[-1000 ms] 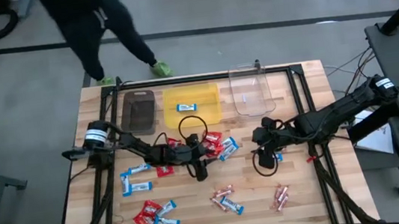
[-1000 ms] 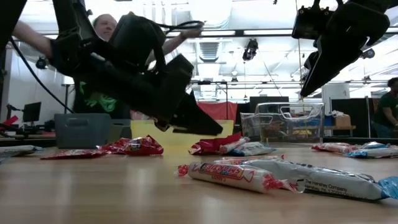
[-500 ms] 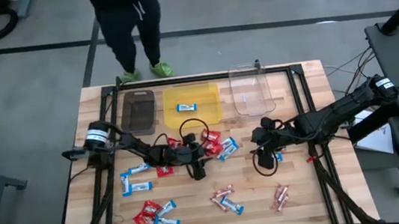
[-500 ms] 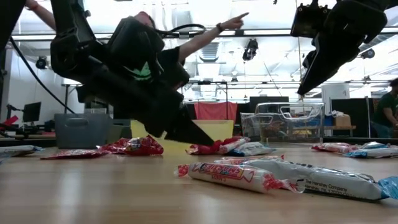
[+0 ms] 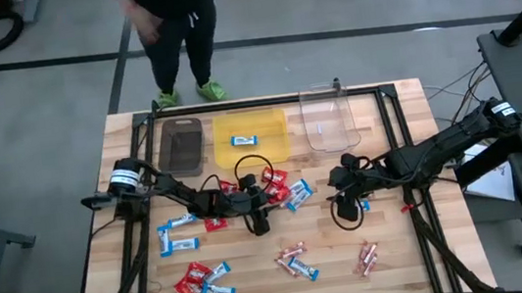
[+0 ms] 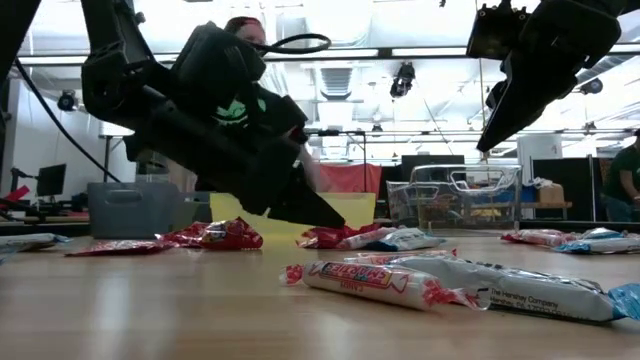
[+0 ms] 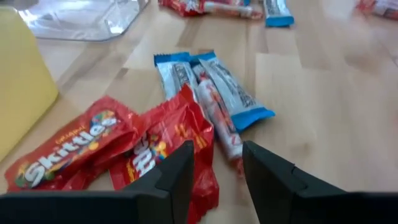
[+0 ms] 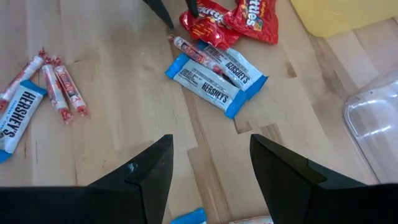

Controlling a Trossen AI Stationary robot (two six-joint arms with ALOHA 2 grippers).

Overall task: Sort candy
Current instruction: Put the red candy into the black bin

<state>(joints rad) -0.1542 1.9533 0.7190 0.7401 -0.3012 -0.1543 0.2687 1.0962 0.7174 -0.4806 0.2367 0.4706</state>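
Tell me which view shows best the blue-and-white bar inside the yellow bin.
The high view: it looks straight down into the yellow bin, where the blue-and-white bar lies alone. In the low view the bin wall hides it. The left wrist view shows only the bin's side, the right wrist view only a corner.

Three bins in a row along the table's [image 5: 411, 248] far edge: left bin [image 5: 181, 145], middle bin [image 5: 251, 136] with one bar inside, right bin [image 5: 329, 119]. Left claw [image 5: 260, 222] sits mid-table at a candy cluster [image 5: 284, 189]. Right claw [image 5: 345, 204] is just right of the cluster. More candy lies toward the near edge.
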